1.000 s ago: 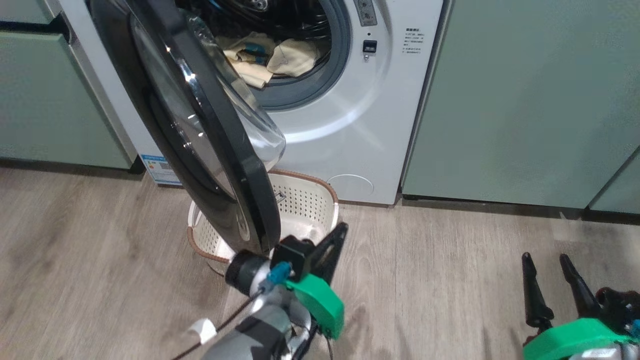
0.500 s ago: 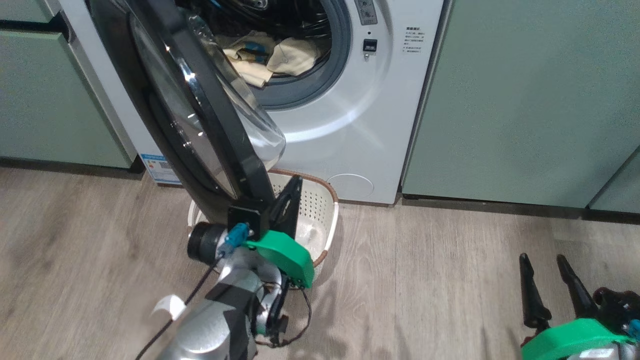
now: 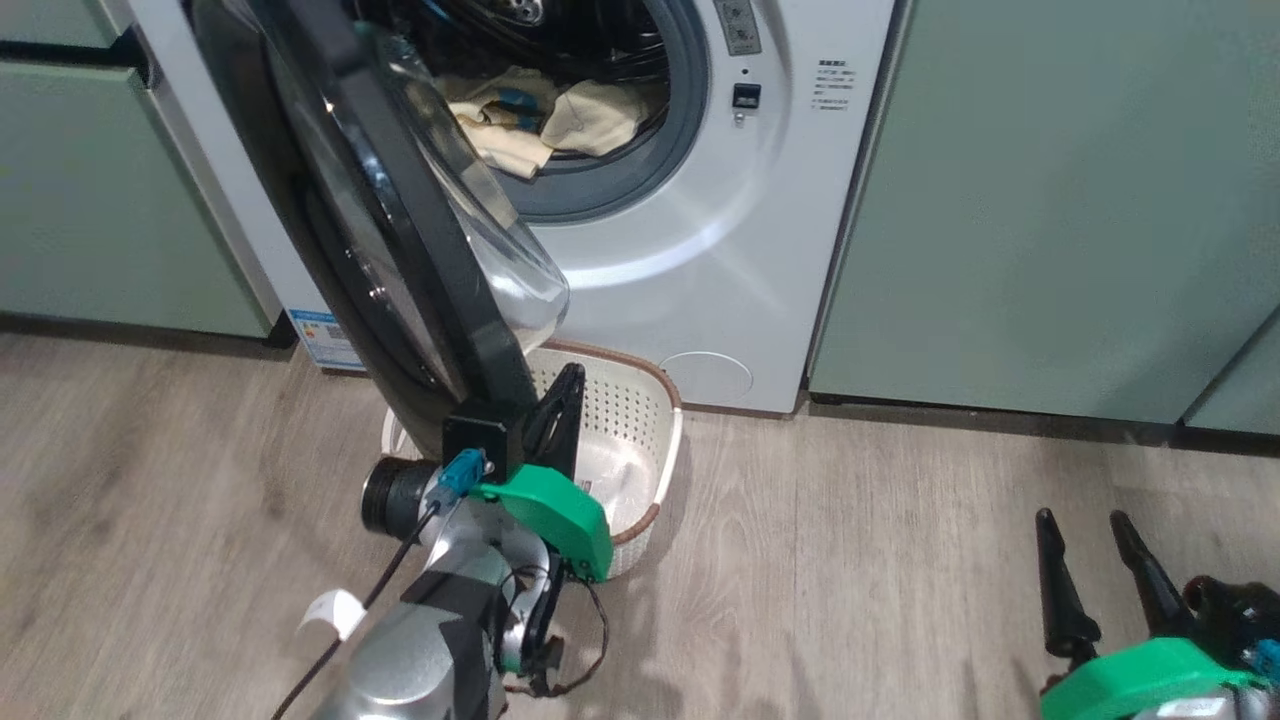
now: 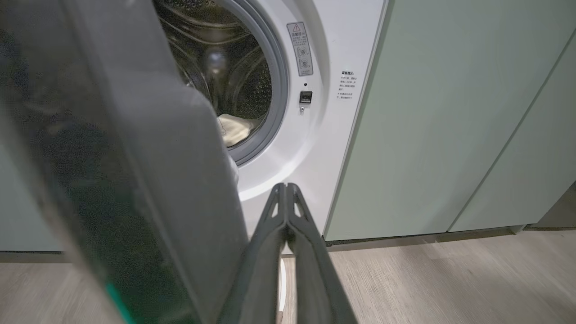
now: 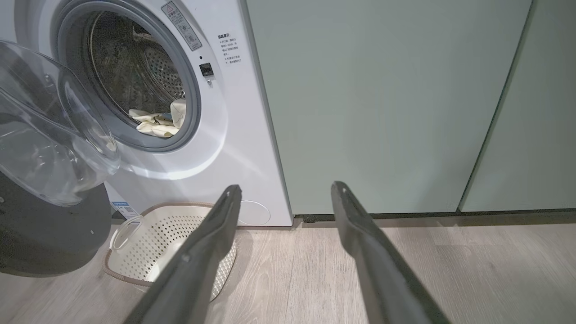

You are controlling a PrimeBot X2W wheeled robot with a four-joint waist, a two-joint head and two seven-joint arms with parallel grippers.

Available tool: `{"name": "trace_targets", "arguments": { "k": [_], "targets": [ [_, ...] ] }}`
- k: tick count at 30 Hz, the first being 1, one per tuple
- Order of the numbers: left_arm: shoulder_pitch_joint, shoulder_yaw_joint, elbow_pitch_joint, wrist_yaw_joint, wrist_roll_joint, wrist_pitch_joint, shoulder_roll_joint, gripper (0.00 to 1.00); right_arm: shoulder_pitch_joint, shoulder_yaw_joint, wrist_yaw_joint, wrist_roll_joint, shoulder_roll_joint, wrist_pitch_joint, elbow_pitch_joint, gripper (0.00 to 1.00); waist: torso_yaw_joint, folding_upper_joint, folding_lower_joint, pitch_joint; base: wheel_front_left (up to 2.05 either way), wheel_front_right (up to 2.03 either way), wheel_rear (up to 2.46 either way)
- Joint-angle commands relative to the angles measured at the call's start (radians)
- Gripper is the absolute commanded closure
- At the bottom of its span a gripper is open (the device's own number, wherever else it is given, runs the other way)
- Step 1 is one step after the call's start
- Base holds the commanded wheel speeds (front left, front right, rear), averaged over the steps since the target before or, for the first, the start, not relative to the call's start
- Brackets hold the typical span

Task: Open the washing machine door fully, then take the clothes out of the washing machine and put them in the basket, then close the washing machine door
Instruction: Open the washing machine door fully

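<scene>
Left arm angled upward, left gripper (image 3: 568, 378) clenched empty beside door (image 3: 400, 200) lower rim, above basket (image 3: 625, 400), right gripper (image 3: 1081, 516) spread open low over floor (image 3: 850, 570)

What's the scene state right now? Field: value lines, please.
door: partly open, not fully
washer: white front-loader, opening exposed
clothes: pale yellow, inside the washer
basket: on the floor before the washer, under the door; no clothes seen in its visible part
left jaws: shut, empty, beside the door's lower edge; contact unclear
right jaws: open, empty, low at right above the floor
</scene>
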Motion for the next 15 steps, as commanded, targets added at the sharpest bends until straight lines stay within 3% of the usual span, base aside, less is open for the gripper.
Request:
{"name": "trace_targets", "arguments": {
  "k": [1,15],
  "targets": [
    [-0.028,0.051,-0.02,0.002,0.005,-0.009,0.017,1.0,-0.039,0.014,0.0,0.005,-0.016,-0.01,-0.027,0.0,0.006,0.0,0.0,0.0,0.0,0.0,0.0],
    [0.022,0.064,-0.056,0.001,0.017,-0.009,0.027,1.0,-0.036,0.009,0.0,0.006,-0.005,-0.01,-0.026,0.0,0.102,0.0,0.0,-0.014,0.0,0.0,0.0]
  ]
}}
